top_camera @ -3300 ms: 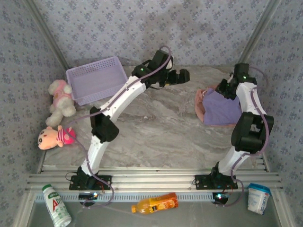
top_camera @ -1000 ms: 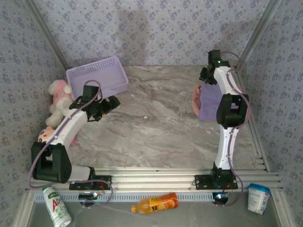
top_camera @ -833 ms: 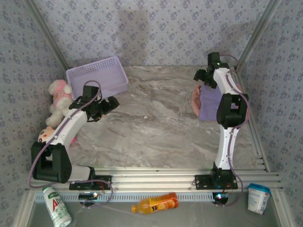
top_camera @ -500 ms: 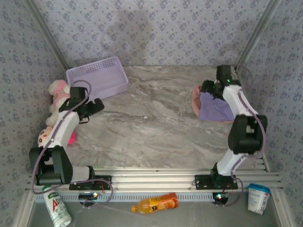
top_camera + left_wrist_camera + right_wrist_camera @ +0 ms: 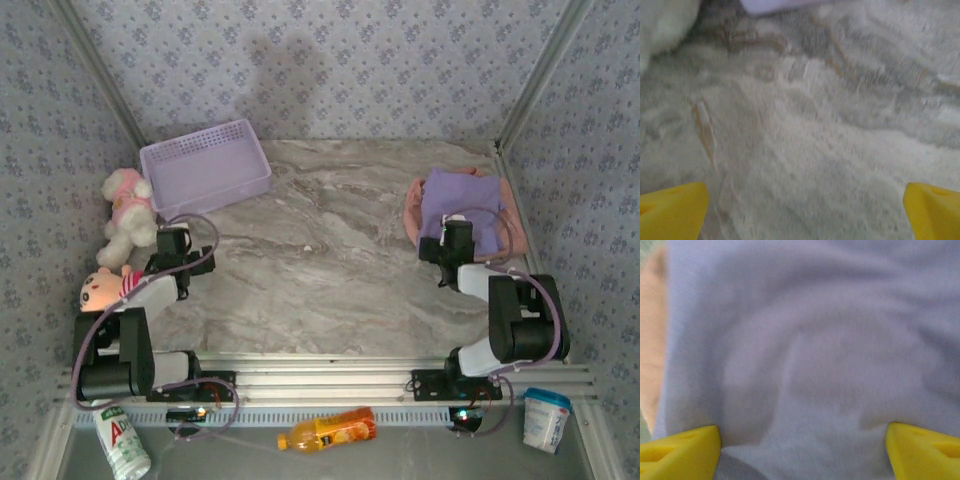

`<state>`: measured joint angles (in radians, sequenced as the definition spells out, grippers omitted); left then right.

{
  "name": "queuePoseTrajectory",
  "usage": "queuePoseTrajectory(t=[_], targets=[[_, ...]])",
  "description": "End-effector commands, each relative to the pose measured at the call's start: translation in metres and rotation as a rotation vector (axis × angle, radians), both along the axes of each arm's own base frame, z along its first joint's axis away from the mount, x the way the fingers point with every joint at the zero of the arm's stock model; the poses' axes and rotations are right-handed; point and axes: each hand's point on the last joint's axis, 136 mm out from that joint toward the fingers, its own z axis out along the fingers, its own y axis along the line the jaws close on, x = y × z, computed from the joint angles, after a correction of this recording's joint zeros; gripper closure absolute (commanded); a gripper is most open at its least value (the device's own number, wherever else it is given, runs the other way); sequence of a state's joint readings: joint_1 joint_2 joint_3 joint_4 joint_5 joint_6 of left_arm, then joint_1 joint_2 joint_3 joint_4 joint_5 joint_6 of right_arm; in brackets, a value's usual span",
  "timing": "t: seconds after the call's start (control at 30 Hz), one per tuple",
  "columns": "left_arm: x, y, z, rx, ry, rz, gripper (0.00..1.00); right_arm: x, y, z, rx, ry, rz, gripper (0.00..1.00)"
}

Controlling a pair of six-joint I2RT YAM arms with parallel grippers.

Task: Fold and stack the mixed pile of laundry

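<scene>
**Both grippers spread, shirt lying on pink garment at far R**

I see the L gripper (image 5: 802, 212) w/ yellow fingertips wide apart over the bare grey marble-look table (image 5: 330, 260), nothing between them. The R gripper (image 5: 802, 450) is also spread wide, hovering close over the folded lavender-purple cloth T-shirt (image 5: 462, 205) and not clamped on it. I can't tell if the tips touch the fabric. The shirt lies on top of the salmon-pink cloth garment (image 5: 411, 212) at the far R of the table, w/ pink showing along its L edge. The lavender plastic mesh basket (image 5: 205, 165) sits far L, well apart, w/ a white plush toy (image 5: 125, 215) just beside it.
</scene>
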<state>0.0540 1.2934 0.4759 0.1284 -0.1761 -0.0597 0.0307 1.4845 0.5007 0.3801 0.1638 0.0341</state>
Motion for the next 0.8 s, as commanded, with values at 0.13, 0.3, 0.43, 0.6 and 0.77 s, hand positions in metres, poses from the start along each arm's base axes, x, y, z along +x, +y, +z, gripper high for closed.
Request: queuePoseTrajectory(t=[0.13, 0.3, 0.43, 0.6, 0.77], targets=[[0.062, -0.002, 0.043, -0.041, -0.285, -0.038, 0.00, 0.017, -0.011, 0.039, 0.043, -0.359, 0.036, 0.00], [0.073, -0.028, 0.035, -0.061, -0.337, -0.146, 0.01, 0.018, -0.011, 0.034, 0.005, -0.295, 0.020, 0.00], [0.071, -0.030, 0.034, -0.043, -0.356, -0.152, 0.00, 0.018, -0.010, 0.035, -0.003, -0.297, 0.020, 0.00], [0.067, -0.033, 0.030, -0.026, -0.381, -0.160, 0.00, 0.018, -0.007, 0.034, -0.007, -0.297, 0.035, 0.00], [0.067, -0.033, 0.029, -0.027, -0.377, -0.162, 0.00, 0.019, -0.007, 0.034, -0.001, -0.294, 0.037, 0.00]])
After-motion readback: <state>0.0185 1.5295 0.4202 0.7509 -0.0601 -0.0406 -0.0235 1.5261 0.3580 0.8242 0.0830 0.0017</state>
